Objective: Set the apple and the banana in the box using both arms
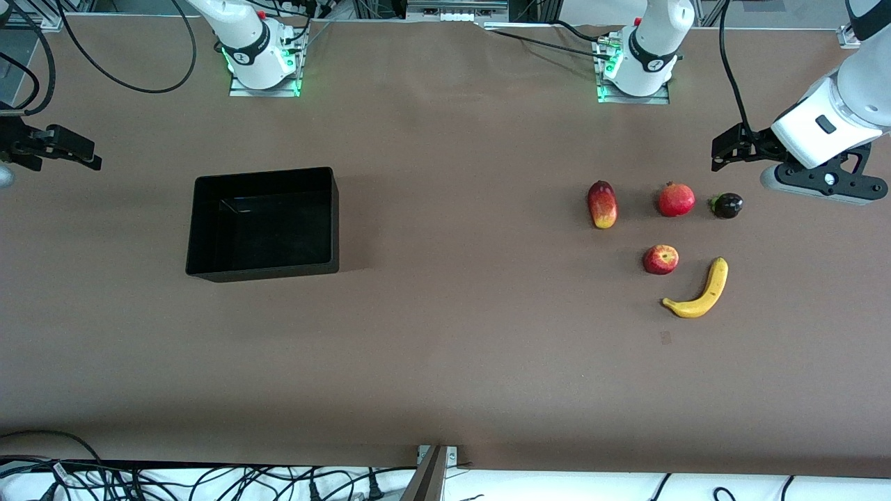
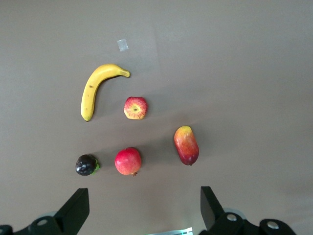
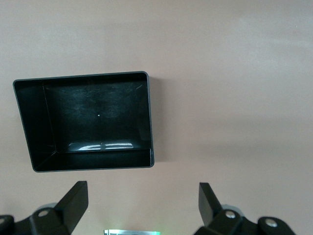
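The apple (image 1: 660, 259) and the banana (image 1: 699, 292) lie on the brown table toward the left arm's end, the banana nearer the front camera. Both show in the left wrist view, the apple (image 2: 135, 107) beside the banana (image 2: 93, 90). The black box (image 1: 263, 174) stands empty toward the right arm's end and shows in the right wrist view (image 3: 83, 76). My left gripper (image 1: 718, 153) is open and empty, up over the table by the fruits; its jaws (image 2: 143, 208) stand wide apart. My right gripper (image 1: 87, 154) is open and empty over the table's end, apart from the box; its jaws (image 3: 142, 203) stand wide apart.
A red-yellow mango (image 1: 602, 204), a red pomegranate (image 1: 676, 200) and a small dark fruit (image 1: 727, 205) lie in a row, farther from the front camera than the apple. They also show in the left wrist view: mango (image 2: 186, 145), pomegranate (image 2: 128, 161), dark fruit (image 2: 86, 165).
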Controlling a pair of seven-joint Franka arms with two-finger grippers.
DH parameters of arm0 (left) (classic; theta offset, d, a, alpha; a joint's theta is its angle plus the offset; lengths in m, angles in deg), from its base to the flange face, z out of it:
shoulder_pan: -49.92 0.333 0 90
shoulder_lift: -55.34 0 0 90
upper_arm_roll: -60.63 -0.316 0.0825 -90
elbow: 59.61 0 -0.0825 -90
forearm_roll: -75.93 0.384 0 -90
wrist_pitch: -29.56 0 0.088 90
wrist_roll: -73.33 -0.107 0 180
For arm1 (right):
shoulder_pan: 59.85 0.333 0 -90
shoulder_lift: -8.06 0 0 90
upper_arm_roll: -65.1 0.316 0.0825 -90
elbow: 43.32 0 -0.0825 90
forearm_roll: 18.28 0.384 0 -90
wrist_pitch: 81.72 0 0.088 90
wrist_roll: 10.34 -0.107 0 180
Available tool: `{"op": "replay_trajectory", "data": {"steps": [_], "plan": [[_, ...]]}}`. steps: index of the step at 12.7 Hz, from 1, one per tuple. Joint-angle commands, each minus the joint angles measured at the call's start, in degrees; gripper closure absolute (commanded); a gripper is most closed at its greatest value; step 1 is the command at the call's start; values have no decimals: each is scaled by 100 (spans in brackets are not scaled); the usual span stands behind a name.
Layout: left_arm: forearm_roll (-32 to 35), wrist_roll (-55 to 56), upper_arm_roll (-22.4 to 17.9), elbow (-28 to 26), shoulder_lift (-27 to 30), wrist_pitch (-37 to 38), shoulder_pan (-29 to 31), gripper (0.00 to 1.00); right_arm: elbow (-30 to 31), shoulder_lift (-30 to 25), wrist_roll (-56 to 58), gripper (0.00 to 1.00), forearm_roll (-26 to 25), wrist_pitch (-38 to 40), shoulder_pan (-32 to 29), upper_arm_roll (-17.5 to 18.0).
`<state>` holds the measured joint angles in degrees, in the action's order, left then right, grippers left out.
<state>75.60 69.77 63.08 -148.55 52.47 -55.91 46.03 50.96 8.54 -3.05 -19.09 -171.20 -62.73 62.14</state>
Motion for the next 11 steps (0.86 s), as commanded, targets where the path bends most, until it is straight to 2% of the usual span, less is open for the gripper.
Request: {"op": "replay_trajectory", "data": {"steps": [1,11], "plan": [[-82,48,19,140,-56,119,37,0,-41,-57,-69,0,116,98,-19,15],[-82,48,19,132,-56,128,37,0,-41,-57,1,0,125,98,-19,15]]}}
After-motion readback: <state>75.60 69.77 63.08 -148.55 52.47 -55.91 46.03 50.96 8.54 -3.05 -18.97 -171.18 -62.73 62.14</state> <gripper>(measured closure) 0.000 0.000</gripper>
